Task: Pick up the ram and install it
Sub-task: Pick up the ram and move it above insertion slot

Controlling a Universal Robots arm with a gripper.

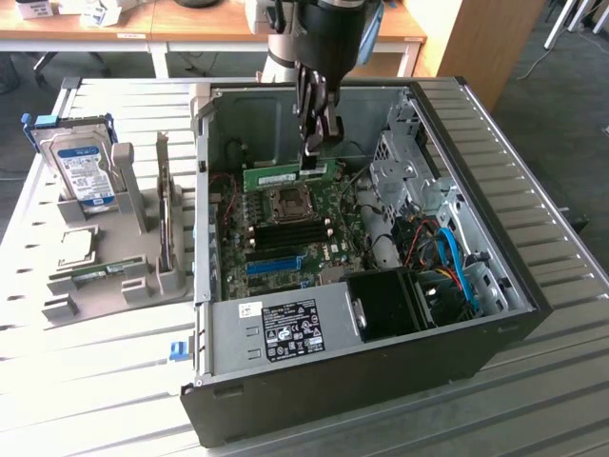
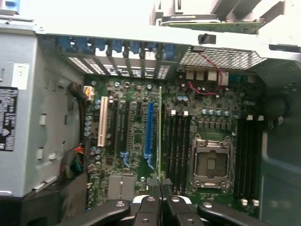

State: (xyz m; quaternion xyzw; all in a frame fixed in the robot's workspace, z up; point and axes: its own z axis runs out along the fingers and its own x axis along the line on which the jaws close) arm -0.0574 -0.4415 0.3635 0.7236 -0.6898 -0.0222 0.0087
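Beneath the pincer [image 1: 314,157] lies the motherboard [image 1: 324,243] inside the open computer case [image 1: 381,395], with its processor socket [image 1: 285,202] close by. A blue slot [image 1: 271,266] sits further off. Well apart from the pincer, toward the exterior view's left, a hard drive [image 1: 81,164] stands upright in a grey rack [image 1: 124,276].

Here's the ram [image 1: 285,175]: a long, thin green stick, clamped between the closed fingers [image 2: 153,193] toward its end on the exterior view's right. It stands on edge, long side level, over the motherboard [image 1: 285,238] at the far side. From the wrist it's a green sliver just beside the black memory slots [image 2: 178,141]. Whether it touches the board is unclear.
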